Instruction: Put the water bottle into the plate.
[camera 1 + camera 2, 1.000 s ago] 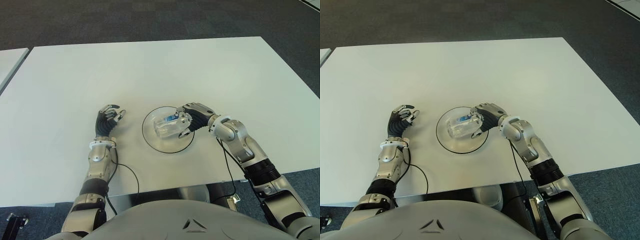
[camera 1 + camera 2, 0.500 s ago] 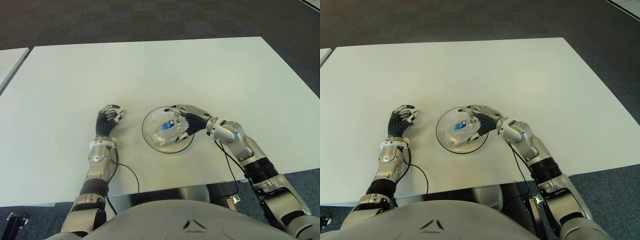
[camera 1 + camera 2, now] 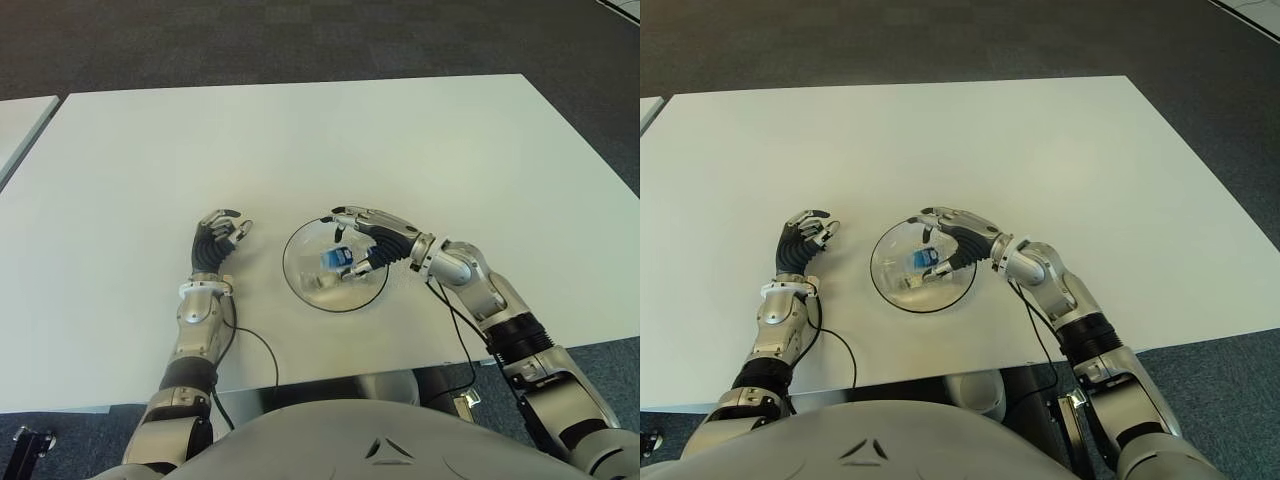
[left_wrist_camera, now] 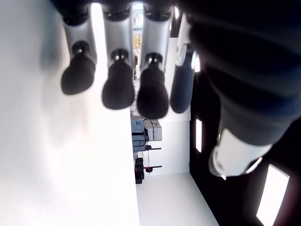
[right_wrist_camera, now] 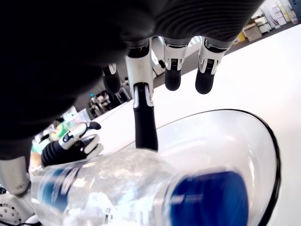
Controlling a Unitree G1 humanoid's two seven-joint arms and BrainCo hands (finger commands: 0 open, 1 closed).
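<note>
Water bottle (image 3: 333, 265): lies on its side inside the plate (image 3: 300, 283), clear with a blue label
Right hand (image 3: 370, 236): over the plate's right side, fingers spread, gripping nothing
Left hand (image 3: 218, 236): left of the plate, fingers curled, empty
Table (image 3: 300, 140): white

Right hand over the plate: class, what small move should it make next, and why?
Probably lift the right hand up and back toward its own side. The water bottle lies on its side inside the plate, and the fingers are spread above it, gripping nothing. The left hand shows left of the plate.
</note>
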